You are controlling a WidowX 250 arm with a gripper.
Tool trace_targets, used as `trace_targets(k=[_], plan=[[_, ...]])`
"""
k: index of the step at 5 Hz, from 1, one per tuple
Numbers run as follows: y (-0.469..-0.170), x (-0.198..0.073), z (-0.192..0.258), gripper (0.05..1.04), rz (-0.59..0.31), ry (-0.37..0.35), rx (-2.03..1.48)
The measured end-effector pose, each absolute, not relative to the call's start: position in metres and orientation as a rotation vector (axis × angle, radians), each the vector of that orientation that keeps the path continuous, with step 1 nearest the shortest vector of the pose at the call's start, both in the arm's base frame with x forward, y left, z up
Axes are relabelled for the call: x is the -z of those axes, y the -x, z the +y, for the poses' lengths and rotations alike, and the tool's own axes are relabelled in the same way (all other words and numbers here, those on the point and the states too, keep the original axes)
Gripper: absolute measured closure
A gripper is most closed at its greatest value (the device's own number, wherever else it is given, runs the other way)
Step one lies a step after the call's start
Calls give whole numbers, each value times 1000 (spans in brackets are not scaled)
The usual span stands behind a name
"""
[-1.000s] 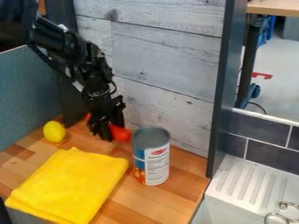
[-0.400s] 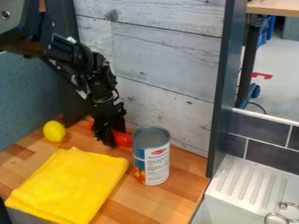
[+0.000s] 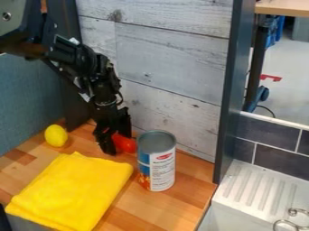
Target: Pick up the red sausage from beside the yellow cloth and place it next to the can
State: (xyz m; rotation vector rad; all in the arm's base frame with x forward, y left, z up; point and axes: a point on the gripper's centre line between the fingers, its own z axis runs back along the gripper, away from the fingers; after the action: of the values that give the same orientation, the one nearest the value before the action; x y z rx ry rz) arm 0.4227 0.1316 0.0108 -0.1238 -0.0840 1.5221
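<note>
Lying on the wooden counter (image 3: 176, 205) at the gripper (image 3: 114, 142), the red thing (image 3: 127, 145) has its rounded end showing just to the gripper's right as seen in the view, with more of it hidden behind the black parts. Whether the gripper is open, closed or gripping the red thing, I cannot tell. Right of the gripper and nearer the camera, a can (image 3: 157, 161) stands upright, just beside the red thing's end; whether these two touch is unclear. It has a grey top and a blue and white label. In front of the gripper, towards the lower left, a folded yellow cloth (image 3: 71, 189) lies flat. Left of the gripper, near the cloth's far edge, is a lemon (image 3: 56, 136). The arm (image 3: 75, 56) comes down to the gripper from the upper left. Behind the gripper rises a pale plank wall (image 3: 172, 58), and further left is a blue-grey panel (image 3: 30, 99). Well apart to the gripper's right, past a dark post (image 3: 232, 90), are grey tiles (image 3: 269, 133) above a ribbed white drainboard (image 3: 256, 187).
</note>
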Motion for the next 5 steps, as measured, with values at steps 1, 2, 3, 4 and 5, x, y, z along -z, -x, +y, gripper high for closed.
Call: trace_targets(k=[1,2,3,4,5], plan=[[-426,-15,133,81,-97,129,-1513],[-434,-44,135,82,-161,163,-1528],[-437,-70,140,82,-228,201,-1533],[-421,-89,148,82,-280,152,-1502],[-384,-116,156,82,-322,-44,-1323]])
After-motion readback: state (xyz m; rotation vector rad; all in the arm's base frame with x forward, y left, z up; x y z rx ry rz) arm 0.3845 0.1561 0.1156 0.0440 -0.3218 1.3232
